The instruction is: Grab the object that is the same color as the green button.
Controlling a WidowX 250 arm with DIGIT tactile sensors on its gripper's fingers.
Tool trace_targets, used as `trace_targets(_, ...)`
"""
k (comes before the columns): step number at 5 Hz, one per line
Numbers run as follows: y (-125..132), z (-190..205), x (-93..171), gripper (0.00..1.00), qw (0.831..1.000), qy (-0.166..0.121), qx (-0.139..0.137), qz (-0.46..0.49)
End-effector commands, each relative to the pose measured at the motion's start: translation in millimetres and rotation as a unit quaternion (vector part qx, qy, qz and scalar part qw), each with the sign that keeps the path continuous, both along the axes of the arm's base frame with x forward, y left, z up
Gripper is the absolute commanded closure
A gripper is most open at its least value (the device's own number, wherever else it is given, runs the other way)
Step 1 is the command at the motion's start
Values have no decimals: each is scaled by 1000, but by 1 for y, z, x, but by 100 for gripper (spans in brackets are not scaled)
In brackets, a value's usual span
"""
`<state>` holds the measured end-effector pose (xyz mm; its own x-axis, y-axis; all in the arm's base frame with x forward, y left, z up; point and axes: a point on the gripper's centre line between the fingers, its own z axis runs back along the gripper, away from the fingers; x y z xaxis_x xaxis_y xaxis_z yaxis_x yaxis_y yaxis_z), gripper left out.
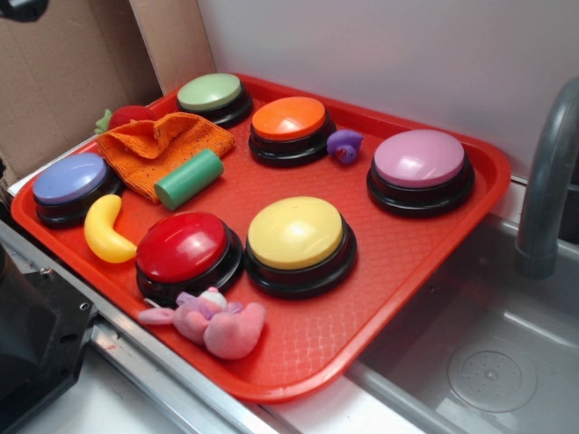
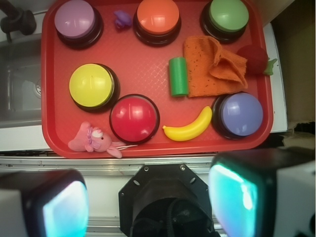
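1. A red tray [image 1: 425, 262] sits on a pale counter beside a steel sink [image 1: 507, 362], a grey faucet [image 1: 547, 181] at its edge, with a white wall and brown cardboard [image 1: 54, 81] behind.
2. Six dome buttons stand on it: the green button [image 1: 211, 92] at the far corner, plus orange [image 1: 289, 118], purple [image 1: 419, 158], yellow [image 1: 295, 232], red [image 1: 182, 247] and blue [image 1: 70, 177].
3. The green cylinder [image 1: 189, 178] lies on its side in the middle of the tray, touching the edge of an orange cloth [image 1: 158, 145]. In the overhead wrist view its long axis runs straight up and down the picture; in the exterior view it slants, one flat end facing the yellow banana.
4. A yellow banana [image 1: 106, 231], a pink plush [image 1: 213, 321], a small purple toy [image 1: 345, 145] and a red toy with green leaves [image 1: 122, 116] lie around.
5. Only the wrist view shows the gripper [image 2: 148, 197]: its two fingers [image 2: 232, 195] stand wide apart, well off the tray, holding nothing. The exterior view shows the wall and faucet far better.
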<state>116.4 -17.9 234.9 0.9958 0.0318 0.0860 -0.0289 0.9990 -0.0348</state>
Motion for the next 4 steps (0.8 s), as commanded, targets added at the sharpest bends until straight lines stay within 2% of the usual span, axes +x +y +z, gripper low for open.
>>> trace_targets(1, 0, 0, 0, 0, 1000, 0, 0, 0)
trace_targets(2, 10, -16, 18, 0, 999, -15, 1, 33)
trace_targets(3, 22, -35, 35, 0, 999, -15, -3, 50)
trace_targets(4, 35, -56, 53, 0, 997, -32, -3, 70)
